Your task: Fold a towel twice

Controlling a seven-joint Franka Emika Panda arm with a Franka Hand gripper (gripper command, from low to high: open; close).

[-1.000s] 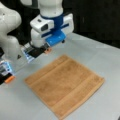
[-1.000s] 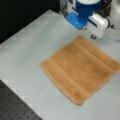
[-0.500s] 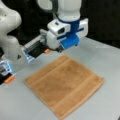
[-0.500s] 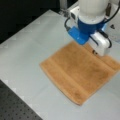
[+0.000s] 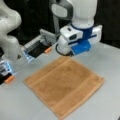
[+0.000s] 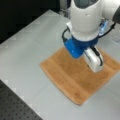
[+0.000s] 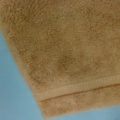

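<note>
The gripper [image 6: 96,65], white w/ a blue mount, is seen hung low over the towel [image 6: 75,77] in a front view, near the cloth's far edge; whether its jaws are apart or together cannot be told, as the fingertips are not made out in any view. In a front view the gripper [image 5: 65,50] is placed at the towel's [image 5: 63,86] top corner, just above or at the hem. Nothing is seen held.

Below the claw, the tan terry towel is spread flat and unfolded on the grey table [image 5: 22,105], turned diamond-wise in both front views; smoother woven bands are seen along two opp. edges. In the wrist view the towel [image 7: 65,50] fills most of the frame, w/ one corner and a stitched band at the bottom, and the table [image 7: 12,95] is shown as a bluish strip at the left.

Beyond the claw, toward a front view's left, a second white robot arm [image 5: 10,32] is stood at the table's edge.
</note>
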